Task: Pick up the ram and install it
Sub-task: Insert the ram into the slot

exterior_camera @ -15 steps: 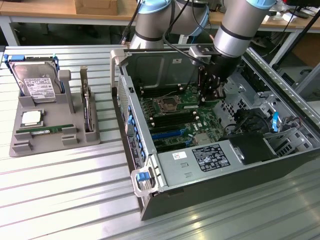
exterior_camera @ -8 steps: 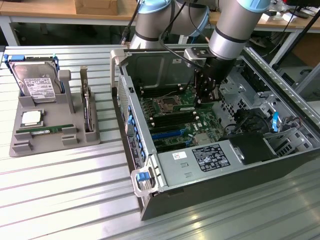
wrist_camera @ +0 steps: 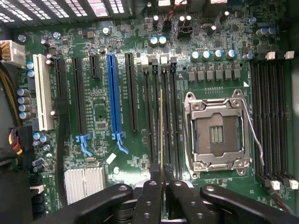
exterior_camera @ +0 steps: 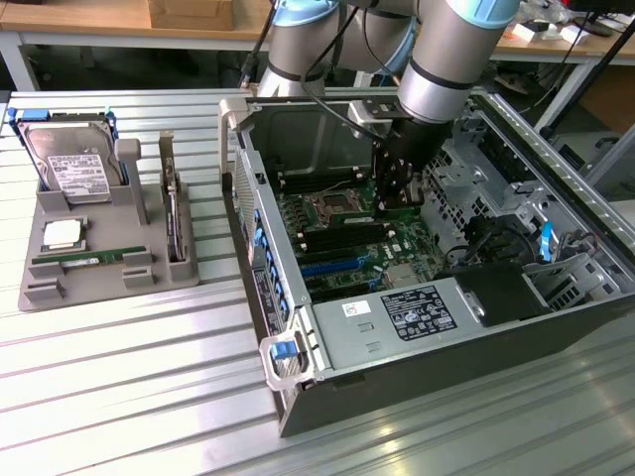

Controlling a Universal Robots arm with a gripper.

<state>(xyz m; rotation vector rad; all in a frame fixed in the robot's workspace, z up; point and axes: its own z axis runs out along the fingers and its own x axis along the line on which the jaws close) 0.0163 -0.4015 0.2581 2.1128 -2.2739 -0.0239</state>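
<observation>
Ribbed worktop [exterior_camera: 149,397] is carrying the open computer case [exterior_camera: 397,392]. Over its motherboard [wrist_camera: 103,112], the hand [wrist_camera: 161,169] is clamping the ram [wrist_camera: 161,126] edge-on between closed fingers [wrist_camera: 152,186], holding it along the memory slots [wrist_camera: 148,121] beside the empty processor socket [wrist_camera: 215,130]. Pickup is looking complete; seating is not yet showing as done.

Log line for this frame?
gripper: shut on ram | ram: edge-on over slots beside CPU socket | seated: cannot tell

tray [exterior_camera: 94,288] at the exterior view's left, computer case [exterior_camera: 347,337] beside it, motherboard [exterior_camera: 405,240] inside the case
</observation>
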